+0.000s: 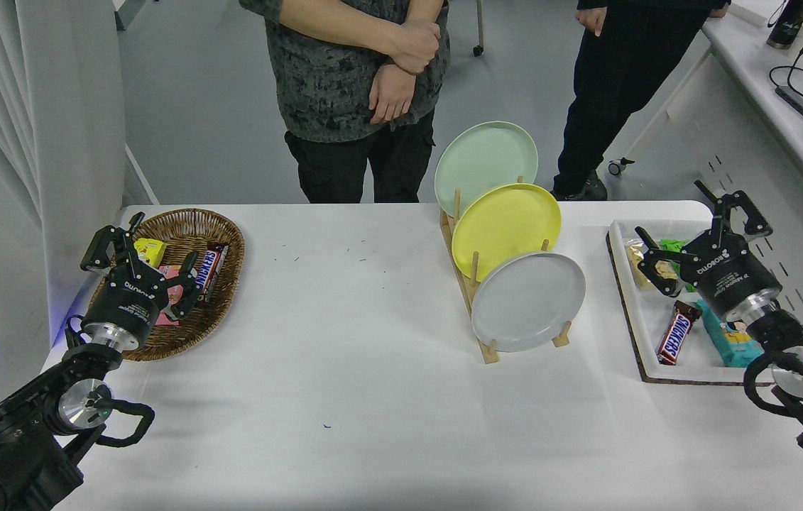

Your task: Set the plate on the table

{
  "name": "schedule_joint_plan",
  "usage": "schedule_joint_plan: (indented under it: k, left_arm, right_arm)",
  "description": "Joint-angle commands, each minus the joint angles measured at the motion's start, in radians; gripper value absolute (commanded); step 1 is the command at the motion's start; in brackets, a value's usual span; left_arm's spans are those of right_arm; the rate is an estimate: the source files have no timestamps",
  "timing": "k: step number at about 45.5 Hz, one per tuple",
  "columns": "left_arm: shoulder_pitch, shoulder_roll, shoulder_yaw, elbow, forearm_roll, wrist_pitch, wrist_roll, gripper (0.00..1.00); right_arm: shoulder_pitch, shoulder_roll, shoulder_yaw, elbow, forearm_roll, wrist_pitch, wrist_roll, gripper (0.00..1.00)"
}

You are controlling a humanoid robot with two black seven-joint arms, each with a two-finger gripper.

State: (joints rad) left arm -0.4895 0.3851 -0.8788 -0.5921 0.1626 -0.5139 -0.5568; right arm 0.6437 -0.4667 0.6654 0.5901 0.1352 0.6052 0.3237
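Grey plate (527, 301): stood on edge in the nearest slot of the wooden rack (476, 284), in front of the yellow plate (505, 228) and the mint-green plate (485, 163); not yet lifted.
Right pincer (685, 227): held wide open and empty above the white tray (627, 312), apart from the plate.
Left pincer (142, 250): parked open over the wicker basket (213, 301).
Step judged: approach not begun.
Next move: a leftward reach to the plate's rim is called for, then a lift clear of the pegs.
Surface (344, 355): bare area noted beside the rack.

Light-grey plate (527, 301) tilted on edge, frontmost; white table (344, 369) beneath, smooth top.
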Motion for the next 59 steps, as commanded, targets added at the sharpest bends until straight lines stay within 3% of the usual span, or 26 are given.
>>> schedule_joint_plan:
  k: [1,59]
  left_arm:
    - [0.002,0.0,0.0,0.0,0.0,0.0,0.001,0.98]
    - [0.0,0.0,0.001,0.0,0.0,0.0,-0.002,0.98]
  right_arm:
    - [-0.002,0.003,0.0,-0.001,0.0,-0.001,0.0,1.0]
    - [-0.022,0.054,-0.02,-0.039,-0.002,0.001,0.002,1.0]
